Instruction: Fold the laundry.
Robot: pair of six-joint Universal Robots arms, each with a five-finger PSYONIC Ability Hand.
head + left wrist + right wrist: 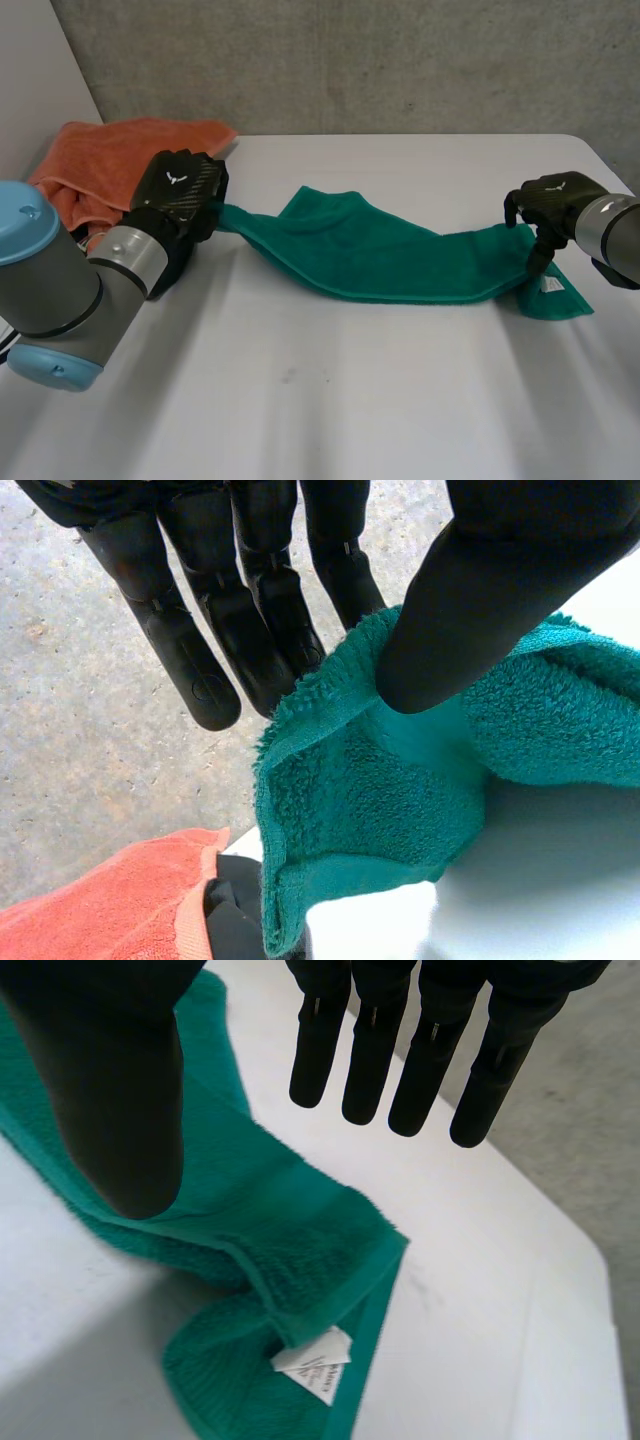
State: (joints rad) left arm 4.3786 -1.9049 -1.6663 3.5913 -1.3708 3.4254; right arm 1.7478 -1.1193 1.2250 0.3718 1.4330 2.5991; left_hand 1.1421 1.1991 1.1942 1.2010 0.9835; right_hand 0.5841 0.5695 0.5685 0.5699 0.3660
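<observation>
Green towel (380,262): left robot hand (480,590) pinches; right wrist shows label (315,1362).

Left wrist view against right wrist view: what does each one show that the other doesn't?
Left wrist alone: the left hand pinching an edge of the green towel between thumb and fingers, and the orange towel beside it. Right wrist alone: the right hand, fingers straight, thumb over the towel's other end, and a white label at that corner. Both: the green towel and the white table.
</observation>
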